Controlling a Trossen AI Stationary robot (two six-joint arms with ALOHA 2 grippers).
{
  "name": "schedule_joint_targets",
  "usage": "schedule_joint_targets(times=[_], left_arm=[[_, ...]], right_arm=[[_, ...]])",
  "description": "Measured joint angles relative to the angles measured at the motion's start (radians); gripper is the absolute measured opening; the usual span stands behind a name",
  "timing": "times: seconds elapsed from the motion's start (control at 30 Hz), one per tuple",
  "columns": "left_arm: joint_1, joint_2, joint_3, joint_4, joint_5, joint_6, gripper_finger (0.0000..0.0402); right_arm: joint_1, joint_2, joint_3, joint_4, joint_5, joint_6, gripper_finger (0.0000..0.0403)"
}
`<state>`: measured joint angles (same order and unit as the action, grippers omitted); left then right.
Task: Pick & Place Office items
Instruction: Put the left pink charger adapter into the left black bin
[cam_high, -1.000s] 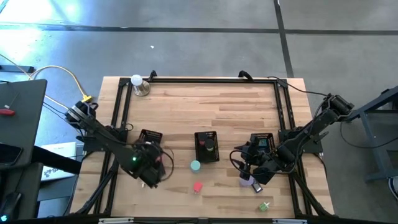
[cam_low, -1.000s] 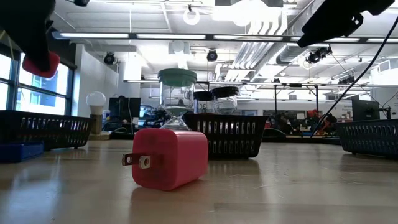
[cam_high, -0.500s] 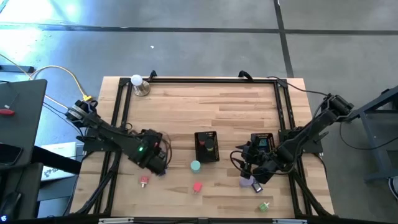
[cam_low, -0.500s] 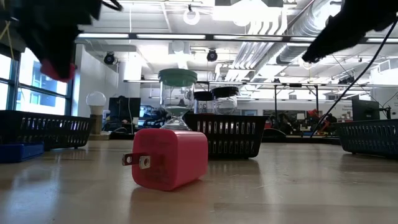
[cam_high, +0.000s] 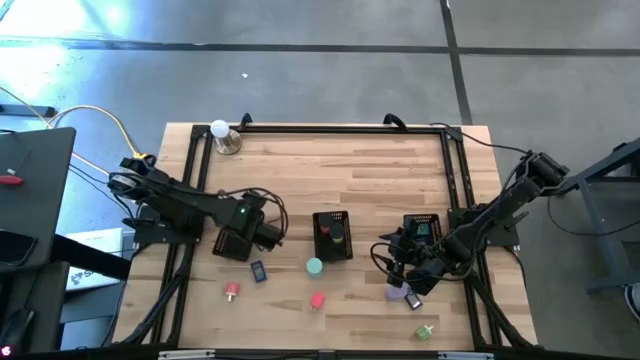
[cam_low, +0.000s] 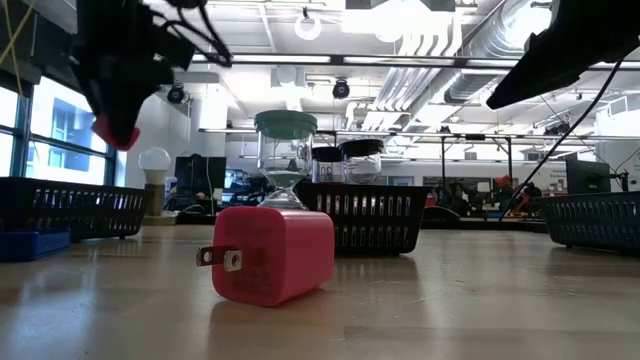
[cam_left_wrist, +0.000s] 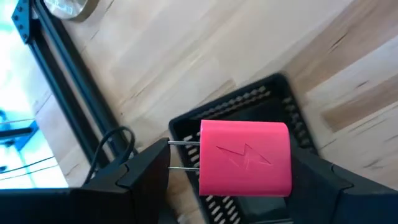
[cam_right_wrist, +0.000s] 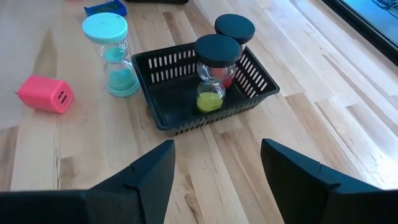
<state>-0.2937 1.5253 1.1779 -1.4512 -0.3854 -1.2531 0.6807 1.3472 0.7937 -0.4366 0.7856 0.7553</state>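
My left gripper (cam_high: 264, 232) is shut on a pink charger block (cam_left_wrist: 245, 158) with a lightning mark. It hangs over the left black mesh tray (cam_left_wrist: 289, 93); in the low view the block (cam_low: 115, 130) shows high above the table. My right gripper (cam_right_wrist: 217, 180) is open, well above the table's right near part, and touches nothing. Lying loose on the wood are another pink charger (cam_high: 318, 300), a teal hourglass (cam_high: 314, 266), a dark blue rectangle (cam_high: 258, 270), a small red piece (cam_high: 232, 290), a purple piece (cam_high: 395, 292) and a green bit (cam_high: 425, 332). My left gripper pinches the pink charger block between its two fingers (cam_left_wrist: 317, 180), one against the prong tips and one on the face opposite the prongs. The two metal prongs (cam_left_wrist: 183, 155) stick out sideways, toward one finger. The block is lifted clear, with the tray below it.
The middle tray (cam_right_wrist: 255, 87) holds two black-capped hourglasses (cam_right_wrist: 214, 68). The right tray (cam_high: 422, 230) lies by my right arm. A white ball on a metal base (cam_high: 222, 135) stands at the far left corner. Black rails (cam_high: 195, 180) run along the table's sides.
My left gripper has carried the pink block from the near left part of the table toward the far edge and a little right, ending over the left tray. That uncovered the dark blue rectangle and the small red piece on the wood.
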Motion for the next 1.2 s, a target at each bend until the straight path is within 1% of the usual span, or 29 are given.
schedule_joint_targets(times=[0.13,0.3,0.37,0.47,0.67,0.8,1.03,1.2], left_arm=[[0.000,0.000,-0.062,0.018,0.034,-0.001,0.0246],[0.001,-0.002,-0.137,0.111,0.065,-0.003,0.0246],[0.006,-0.002,-0.163,0.148,0.066,-0.001,0.0246],[0.011,-0.002,-0.188,0.151,0.065,-0.015,0.0246],[0.035,-0.003,-0.195,0.159,0.059,-0.040,0.0246],[0.057,-0.003,-0.199,0.209,0.054,-0.041,0.0246],[0.084,0.006,-0.200,0.211,0.067,-0.072,0.0246],[0.085,0.009,-0.200,0.217,0.072,-0.092,0.0260]], right_arm=[[0.000,0.000,0.000,0.000,0.000,-0.017,0.0227],[0.000,0.000,0.000,0.000,0.000,-0.018,0.0227],[0.000,0.000,0.000,0.008,0.000,-0.017,0.0227],[0.000,0.000,0.000,0.019,0.000,-0.018,0.0227],[0.000,0.000,0.000,0.027,0.000,-0.018,0.0227],[0.000,0.000,0.000,0.030,0.000,-0.019,0.0227],[0.000,0.000,0.000,0.030,-0.007,-0.018,0.0227],[0.000,0.000,0.000,0.030,-0.008,-0.018,0.0227]])
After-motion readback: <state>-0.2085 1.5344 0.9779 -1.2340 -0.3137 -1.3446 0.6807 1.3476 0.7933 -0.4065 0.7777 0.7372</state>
